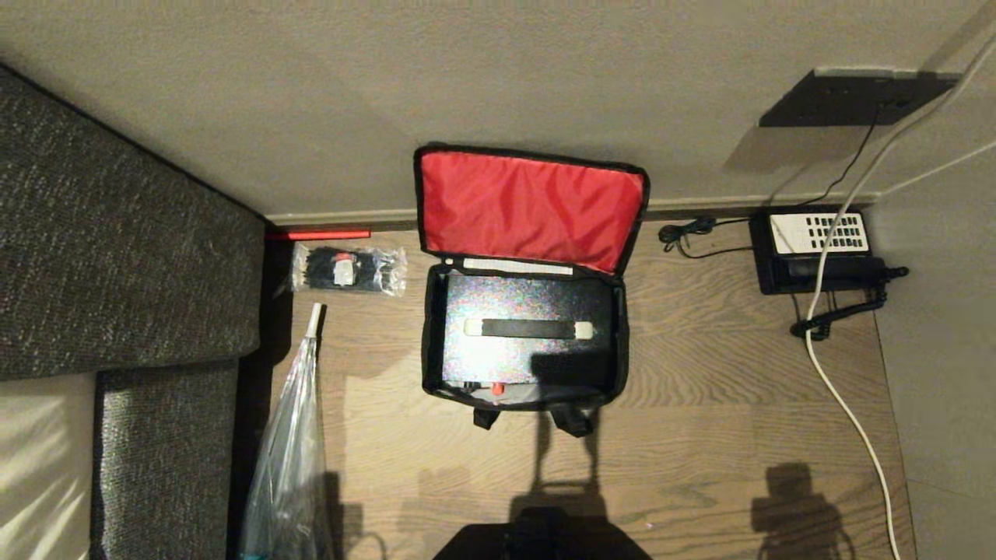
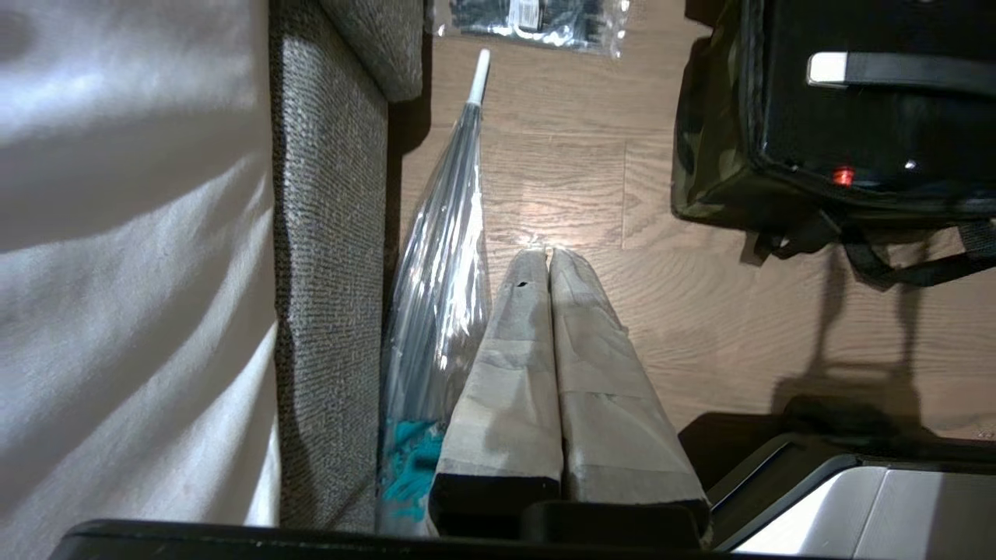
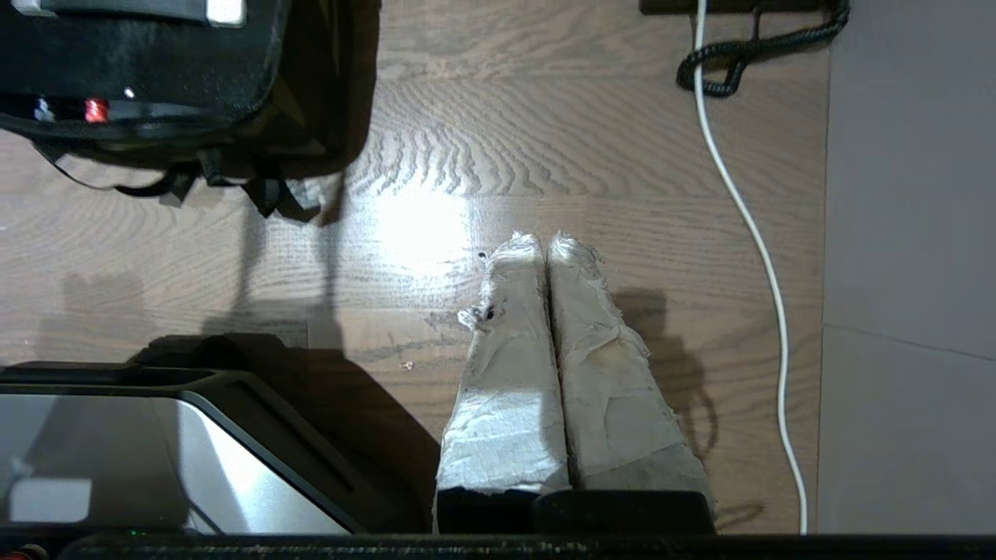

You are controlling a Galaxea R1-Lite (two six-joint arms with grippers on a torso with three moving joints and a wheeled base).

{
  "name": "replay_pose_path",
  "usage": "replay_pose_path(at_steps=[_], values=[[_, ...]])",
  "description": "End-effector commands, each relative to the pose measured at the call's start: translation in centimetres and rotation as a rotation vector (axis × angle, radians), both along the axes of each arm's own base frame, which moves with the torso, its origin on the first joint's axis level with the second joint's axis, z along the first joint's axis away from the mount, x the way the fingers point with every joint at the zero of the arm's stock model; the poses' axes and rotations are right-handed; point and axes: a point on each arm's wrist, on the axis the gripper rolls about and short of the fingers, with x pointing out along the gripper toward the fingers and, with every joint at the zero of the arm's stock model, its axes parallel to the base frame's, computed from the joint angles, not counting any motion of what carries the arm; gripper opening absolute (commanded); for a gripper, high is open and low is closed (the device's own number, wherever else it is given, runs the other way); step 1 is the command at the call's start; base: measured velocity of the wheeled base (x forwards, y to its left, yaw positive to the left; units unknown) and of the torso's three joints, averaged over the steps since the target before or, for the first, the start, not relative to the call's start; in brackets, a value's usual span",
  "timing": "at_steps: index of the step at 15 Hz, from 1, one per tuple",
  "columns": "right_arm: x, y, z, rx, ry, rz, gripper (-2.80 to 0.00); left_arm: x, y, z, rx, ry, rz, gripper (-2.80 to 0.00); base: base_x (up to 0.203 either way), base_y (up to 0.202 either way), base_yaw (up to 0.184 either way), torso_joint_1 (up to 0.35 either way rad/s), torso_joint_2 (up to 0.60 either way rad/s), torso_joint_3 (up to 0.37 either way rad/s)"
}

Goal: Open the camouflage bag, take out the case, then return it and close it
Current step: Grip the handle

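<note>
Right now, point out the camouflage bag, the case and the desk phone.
camouflage bag (image 1: 529, 198): head view, red lid lining.
case (image 1: 506, 354): head view, black top below its handle.
desk phone (image 1: 817, 232): head view, white keypad.

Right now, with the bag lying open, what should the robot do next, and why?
Probably bring one tool, say the right tool, over to the black case and its handle. The camouflage bag has its red lid up, the case sits inside, and both tools are shut, holding nothing.

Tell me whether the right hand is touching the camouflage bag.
Apart. The right wrist view shows the right hand shut over bare wood floor, with a wide gap to the camouflage bag.
</note>
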Motion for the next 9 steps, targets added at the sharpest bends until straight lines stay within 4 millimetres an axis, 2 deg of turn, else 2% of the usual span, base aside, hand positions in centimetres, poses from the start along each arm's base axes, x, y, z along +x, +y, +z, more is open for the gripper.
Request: replay_pose_path(at_steps=[1,9], values=[[0.00,0.00,0.00,0.000,0.001,0.001,-2.80,0.01,0.00,-0.09,-0.002,0.001,0.001,-2.80,0.000,0.000,0.000,0.002,0.00,0.163],[0.00,0.00,0.00,0.000,0.001,0.001,-2.80,0.01,0.00,-0.09,-0.001,0.001,0.001,-2.80,0.000,0.000,0.000,0.002,0.00,0.195]])
